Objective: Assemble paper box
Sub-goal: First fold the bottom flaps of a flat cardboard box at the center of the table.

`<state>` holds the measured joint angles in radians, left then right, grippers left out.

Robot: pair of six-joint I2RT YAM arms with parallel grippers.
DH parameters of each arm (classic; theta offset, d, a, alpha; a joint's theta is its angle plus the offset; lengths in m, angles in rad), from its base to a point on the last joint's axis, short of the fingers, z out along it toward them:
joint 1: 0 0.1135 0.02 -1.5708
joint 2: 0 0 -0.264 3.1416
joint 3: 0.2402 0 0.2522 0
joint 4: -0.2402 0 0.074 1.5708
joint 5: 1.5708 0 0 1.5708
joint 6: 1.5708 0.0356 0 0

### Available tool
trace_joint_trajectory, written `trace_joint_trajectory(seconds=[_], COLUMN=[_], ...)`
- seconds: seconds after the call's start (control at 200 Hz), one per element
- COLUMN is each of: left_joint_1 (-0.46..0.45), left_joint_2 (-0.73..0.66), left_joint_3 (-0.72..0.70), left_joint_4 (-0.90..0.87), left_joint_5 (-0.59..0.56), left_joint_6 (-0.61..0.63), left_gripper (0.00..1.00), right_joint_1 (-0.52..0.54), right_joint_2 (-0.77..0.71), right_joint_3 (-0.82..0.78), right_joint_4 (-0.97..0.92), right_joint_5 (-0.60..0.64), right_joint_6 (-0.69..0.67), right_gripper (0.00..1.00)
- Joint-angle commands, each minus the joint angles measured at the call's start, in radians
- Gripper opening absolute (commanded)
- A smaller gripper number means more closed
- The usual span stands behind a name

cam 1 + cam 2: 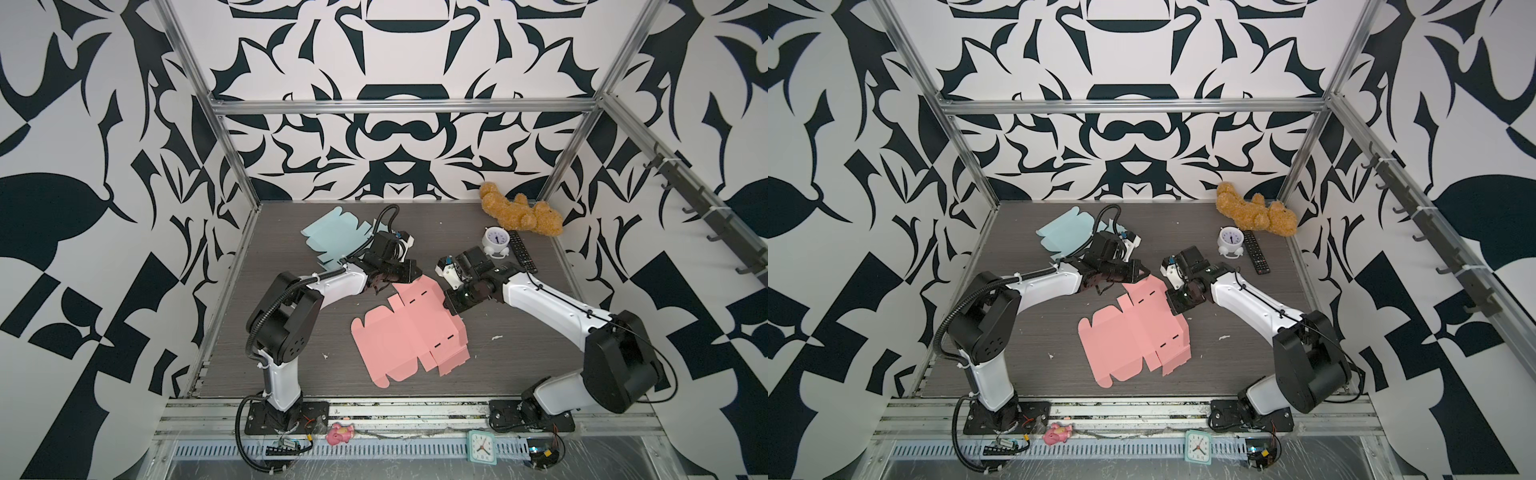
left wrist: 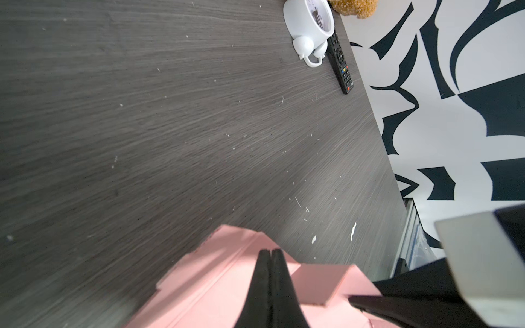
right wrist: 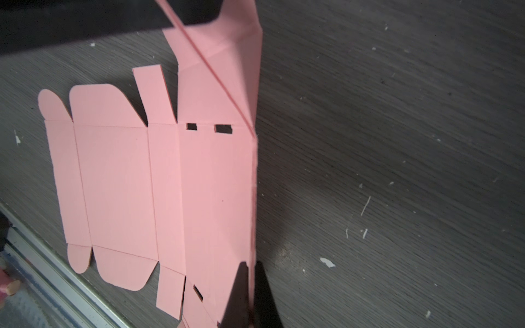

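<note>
The paper box is a flat pink die-cut sheet lying mid-table, its long panels and rounded tabs spread flat. My right gripper is shut on the sheet's right-hand edge panel, which stands up thin between the fingers. The flap past the two slots is tilted up off the table. My left gripper is shut over that far flap. I see no paper between its fingertips, and I cannot tell whether they touch the flap.
A light blue flat sheet lies at the back left behind the left arm. A white alarm clock, a black remote and a brown teddy bear sit at the back right. Small paper scraps dot the dark table.
</note>
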<state>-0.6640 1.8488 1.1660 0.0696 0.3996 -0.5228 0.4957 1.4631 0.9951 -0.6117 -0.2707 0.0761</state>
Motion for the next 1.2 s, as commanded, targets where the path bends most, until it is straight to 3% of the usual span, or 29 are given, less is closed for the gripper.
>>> trace_joint_trajectory(seconds=[0.0, 0.755, 1.195], left_joint_1=[-0.012, -0.092, -0.053], left_joint_2=[-0.048, -0.097, -0.156], left_joint_3=[-0.02, -0.092, -0.151], left_joint_4=[0.009, 0.025, -0.037], left_joint_5=[0.023, -0.01, -0.045], left_joint_6=[0.014, -0.005, 0.01], left_gripper=[0.0, 0.0, 0.0], right_joint_1=[0.007, 0.033, 0.08], right_joint_2=[-0.019, -0.025, -0.075], right_joint_3=[0.037, 0.041, 0.019], right_joint_4=[-0.006, -0.015, -0.012], right_joint_5=[0.011, 0.059, 0.093], right_joint_6=[-0.011, -0.023, -0.041], right_gripper=[0.0, 0.0, 0.0])
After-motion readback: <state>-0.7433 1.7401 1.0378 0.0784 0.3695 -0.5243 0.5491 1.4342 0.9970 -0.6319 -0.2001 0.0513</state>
